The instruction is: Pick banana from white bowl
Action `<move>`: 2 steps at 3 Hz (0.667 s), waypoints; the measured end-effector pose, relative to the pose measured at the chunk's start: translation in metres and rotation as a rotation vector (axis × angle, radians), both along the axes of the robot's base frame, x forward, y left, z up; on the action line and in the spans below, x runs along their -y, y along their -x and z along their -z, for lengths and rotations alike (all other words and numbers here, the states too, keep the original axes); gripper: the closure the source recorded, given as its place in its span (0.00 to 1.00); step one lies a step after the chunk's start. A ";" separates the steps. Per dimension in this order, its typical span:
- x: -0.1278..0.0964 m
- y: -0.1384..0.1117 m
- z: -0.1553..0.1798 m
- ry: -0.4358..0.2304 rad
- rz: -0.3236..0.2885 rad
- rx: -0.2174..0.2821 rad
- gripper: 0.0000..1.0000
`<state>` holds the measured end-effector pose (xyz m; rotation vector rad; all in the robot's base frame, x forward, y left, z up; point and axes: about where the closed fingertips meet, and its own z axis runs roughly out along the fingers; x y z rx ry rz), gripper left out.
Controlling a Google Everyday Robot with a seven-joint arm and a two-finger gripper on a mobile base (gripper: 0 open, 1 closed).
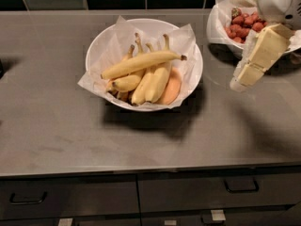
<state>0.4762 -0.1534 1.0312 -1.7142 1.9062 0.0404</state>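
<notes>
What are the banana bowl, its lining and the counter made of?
Bowl: likely glazed ceramic or plastic, smooth white rim. Lining: thin paper, crinkled and folded. Counter: perhaps brushed metal or laminate, grey with dull sheen. The claw, at right above the counter, looks like matte cream plastic.

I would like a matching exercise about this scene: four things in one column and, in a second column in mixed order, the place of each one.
Things
1. banana
2. strawberries
3. tool
4. drawer handle

Places
A. below the front edge of the counter
B. lying across the top of the bunch in the white bowl
C. in the second paper-lined bowl, at the far right
D. over the counter, right of the white bowl, just in front of the strawberries

Pairs: 1-B, 2-C, 3-D, 4-A
</notes>
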 end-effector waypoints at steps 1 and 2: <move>-0.016 -0.007 0.001 -0.018 -0.049 -0.007 0.00; -0.016 -0.007 0.001 -0.019 -0.050 -0.007 0.00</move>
